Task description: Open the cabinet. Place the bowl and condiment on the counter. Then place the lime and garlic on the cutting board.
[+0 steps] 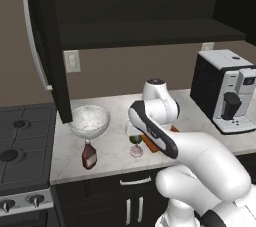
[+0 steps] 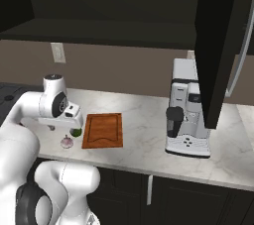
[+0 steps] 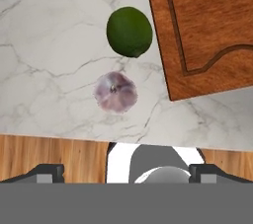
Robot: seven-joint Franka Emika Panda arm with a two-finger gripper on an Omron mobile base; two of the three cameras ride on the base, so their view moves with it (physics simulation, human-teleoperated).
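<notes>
**Open gripper hanging over the garlic and lime at the surface's front edge**

The gripper is standing with its jaws spread wide, holding nothing and touching nothing. In the hand view the garlic is lying on the marble surface just ahead of the gripper, close to the front edge, and the lime is sitting just beyond it, apart from it. The cutting board is lying to one side of both, its corner near the lime but not touching it; neither item is on the board.

The right base view is showing the gripper above the lime and garlic, with the board beside them carrying nothing.

The left base view is adding what the others lack: the condiment standing upright near the front edge, off to the gripper's side, and the bowl behind it, both on the surface. Farther back, the cabinet door is swung open. A coffee machine is standing well apart on the other side.
</notes>
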